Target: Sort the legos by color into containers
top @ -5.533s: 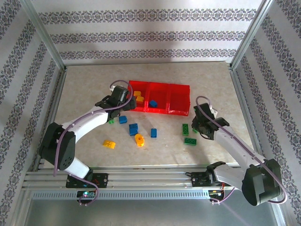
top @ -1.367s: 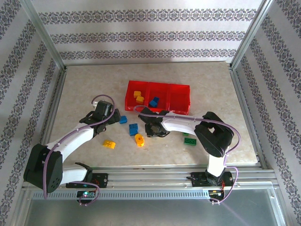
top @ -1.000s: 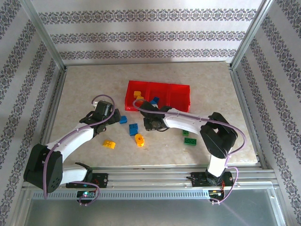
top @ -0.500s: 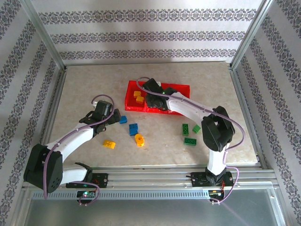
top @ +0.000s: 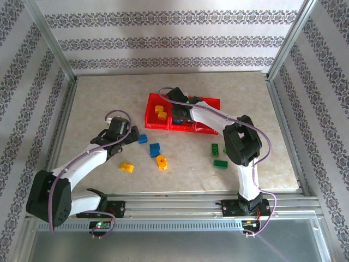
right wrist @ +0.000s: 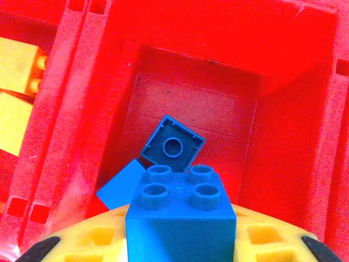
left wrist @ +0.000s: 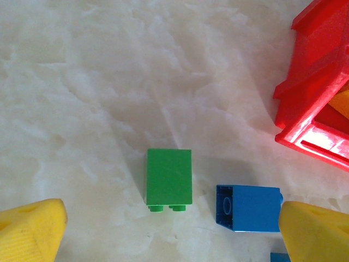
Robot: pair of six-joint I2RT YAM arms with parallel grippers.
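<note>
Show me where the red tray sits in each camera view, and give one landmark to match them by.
Top external: red tray in the middle, slightly above centre.
Left wrist: its corner at the upper right edge.
Right wrist: across most of the frame, behind the blue brick in the foreground.
Shared landmark: yellow bricks in its left compartment.

A pale marbled tabletop (top: 98, 98) is lying between floral-striped wallpaper panels (top: 174, 33) standing on three sides, while silver metal posts (top: 52, 41) are rising at its far corners and slotted rails (top: 174, 208) are running along its near edge.
</note>
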